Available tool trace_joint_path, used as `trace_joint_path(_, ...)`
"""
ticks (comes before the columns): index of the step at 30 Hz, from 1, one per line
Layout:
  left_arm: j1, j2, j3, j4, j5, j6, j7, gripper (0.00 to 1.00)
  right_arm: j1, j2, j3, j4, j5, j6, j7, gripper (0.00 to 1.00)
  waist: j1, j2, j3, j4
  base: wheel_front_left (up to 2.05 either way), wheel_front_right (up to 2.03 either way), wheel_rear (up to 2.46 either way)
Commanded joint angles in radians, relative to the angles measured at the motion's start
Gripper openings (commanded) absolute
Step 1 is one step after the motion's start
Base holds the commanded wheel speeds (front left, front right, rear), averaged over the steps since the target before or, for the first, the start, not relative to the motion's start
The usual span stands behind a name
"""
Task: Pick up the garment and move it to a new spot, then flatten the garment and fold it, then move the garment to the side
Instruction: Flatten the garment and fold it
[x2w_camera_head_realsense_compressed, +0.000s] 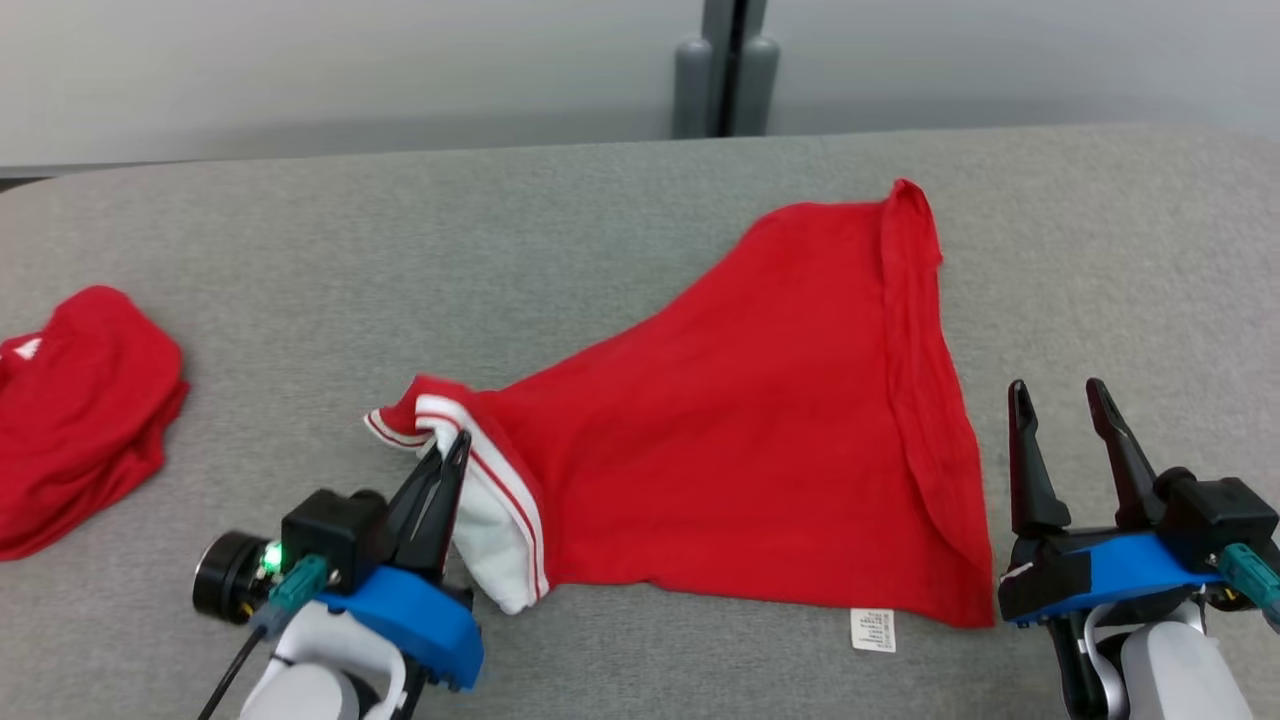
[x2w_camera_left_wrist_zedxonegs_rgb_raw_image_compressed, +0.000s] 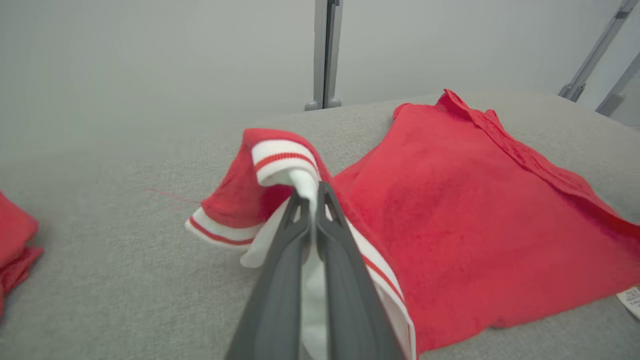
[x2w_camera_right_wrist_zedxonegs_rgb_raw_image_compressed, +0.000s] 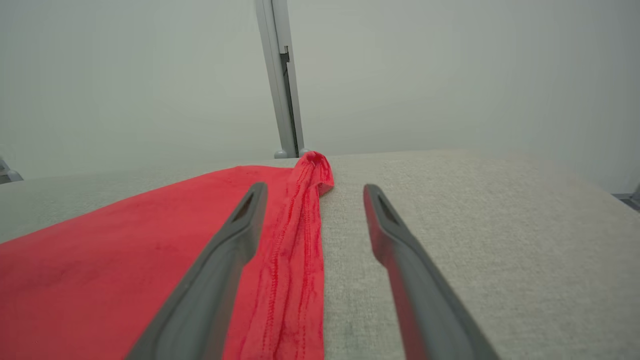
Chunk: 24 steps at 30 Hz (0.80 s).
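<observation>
Garment (x2w_camera_head_realsense_compressed: 760, 430) lies spread on the worktop (x2w_camera_head_realsense_compressed: 400, 250). The left gripper (x2w_camera_head_realsense_compressed: 452, 445), at seven o'clock, pinches its striped trim (x2w_camera_head_realsense_compressed: 430, 410), probably to tug it flat. The right gripper (x2w_camera_head_realsense_compressed: 1057, 390), at four o'clock, gapes wide beside it.

The garment (x2w_camera_head_realsense_compressed: 760, 430) is red knit fabric with a white ribbed trim (x2w_camera_head_realsense_compressed: 500, 560) carrying thin red stripes. It lies on the grey worktop (x2w_camera_head_realsense_compressed: 300, 250), right of centre in my head view. It is spread mostly flat in a rough triangle with light wrinkles. Its right edge (x2w_camera_head_realsense_compressed: 915, 350) is a rolled, stitched hem running from the far corner to the near corner. A white care label (x2w_camera_head_realsense_compressed: 872, 630) protrudes from the near edge. The trim end, at the left, is bunched and raised, pinched in my left end effector (x2w_camera_head_realsense_compressed: 452, 445).
</observation>
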Motion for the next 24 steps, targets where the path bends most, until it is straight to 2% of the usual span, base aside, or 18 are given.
trace_joint_path(1,-0.030,-0.003,-0.003,0.007,0.008,-0.009,-0.005,0.00,-0.013,-0.001,0.000,0.001,0.005,0.000,-0.004,1.00,0.0000,0.0000,0.008,-0.012,0.00,0.00,0.00)
trace_joint_path(10,-0.204,-0.065,-0.067,0.152,0.039,-0.085,-0.021,0.00,-0.048,-0.001,-0.001,0.008,0.012,0.000,-0.004,1.00,0.0000,0.0000,0.065,-0.102,0.00,0.00,0.00)
trace_joint_path(16,-0.265,-0.115,-0.106,0.299,0.041,-0.128,-0.060,0.00,-0.051,-0.002,-0.007,0.014,0.016,0.000,-0.004,1.00,0.0000,0.0000,0.077,-0.124,0.00,0.00,0.00)
trace_joint_path(17,-0.270,-0.122,-0.111,0.322,0.041,-0.132,-0.072,0.18,-0.050,-0.001,-0.008,0.017,0.016,0.000,-0.004,1.00,0.0000,0.0000,0.075,-0.124,0.00,0.00,0.00)
trace_joint_path(18,-0.273,-0.130,-0.115,0.344,0.044,-0.136,-0.084,0.82,-0.049,-0.002,-0.010,0.020,0.015,0.000,-0.004,1.00,0.0000,0.0000,0.072,-0.122,0.00,0.00,0.00)
trace_joint_path(19,-0.278,-0.139,-0.116,0.360,0.046,-0.135,-0.102,1.00,-0.047,-0.001,-0.013,0.023,0.014,0.000,-0.004,1.00,0.0000,0.0000,0.067,-0.118,0.00,0.00,0.00)
trace_joint_path(24,-0.278,-0.162,-0.116,0.402,0.053,-0.128,-0.188,1.00,-0.034,-0.001,-0.019,0.033,0.008,0.000,-0.004,1.00,0.0000,0.0000,0.034,-0.086,0.00,0.00,0.00)
